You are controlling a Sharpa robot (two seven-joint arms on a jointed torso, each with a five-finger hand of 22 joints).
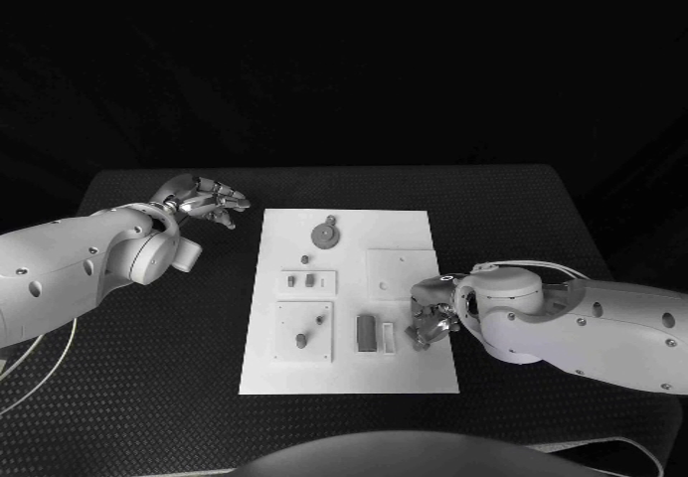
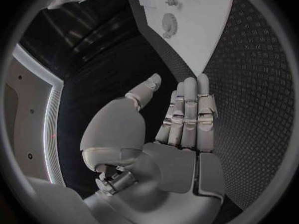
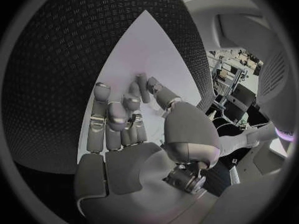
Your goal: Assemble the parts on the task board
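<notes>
The board (image 1: 349,298) is a white rectangular plate lying flat in the middle of the black table (image 1: 531,209), its long sides running away from the robot. The table top has a fine dimpled texture, and behind it the room is dark.

On the board, a round grey gear (image 1: 327,235) lies near the far edge. Nearer, a small raised white plate (image 1: 307,281) carries a few dark pegs, with one more small peg just beyond it. Beside that, toward the right arm, sits a plain white square (image 1: 398,272). In the near half, another white plate (image 1: 304,331) has two grey pegs standing in it, and next to it a dark oblong block (image 1: 366,333) stands by a narrow white slot piece (image 1: 392,336).

The right hand (image 1: 431,316) is over the board's near right edge, fingers bent down toward the surface close to the slot piece. In its wrist view a small grey part (image 3: 144,85) sits at the fingertips, pinched between thumb and a finger, above the white board.

The left hand (image 1: 207,201) hovers off the board over the table by the far left corner, fingers straight and close together, thumb apart, holding nothing.
</notes>
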